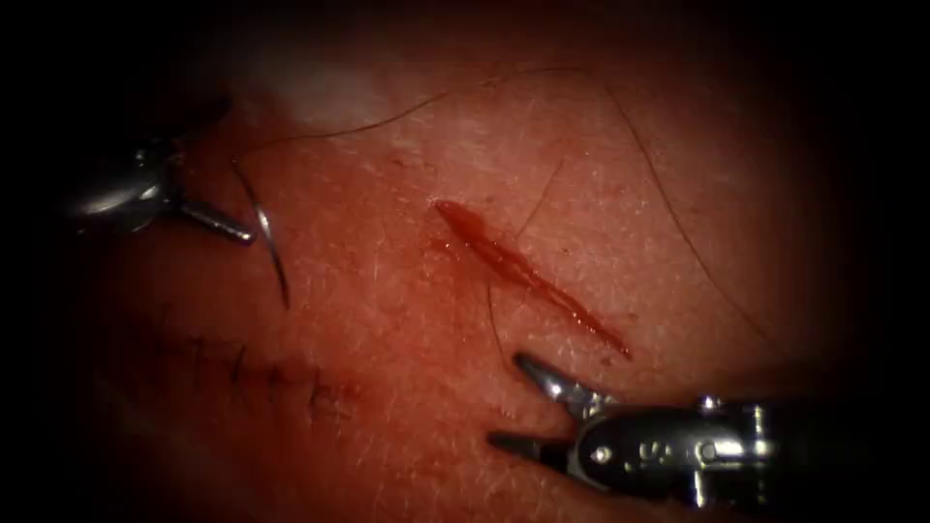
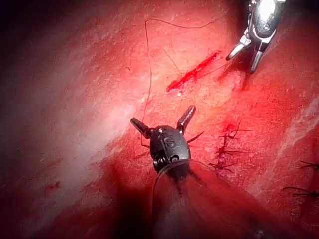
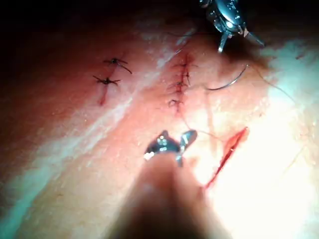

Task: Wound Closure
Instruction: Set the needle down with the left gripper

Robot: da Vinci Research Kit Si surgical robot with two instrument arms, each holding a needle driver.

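Left pincer point(image 1: 225, 227) at the far left of the endoscope view, middle height, coming out of the dark edge and pointing right and slightly down. Seen from the left wrist view point(image 2: 162, 115), jaws spread wide in a V, gripping nothing, with the left shaft point(image 2: 189, 199) behind. Right pincer point(image 1: 507, 401) entering from the lower right of the endoscope view, right shaft point(image 1: 775, 450) lying nearly level, right wrist point(image 1: 659, 450) straight. Jaws parted and aimed left, upper one angled up, lower one level, gripping nothing. Well apart from the left pincer.
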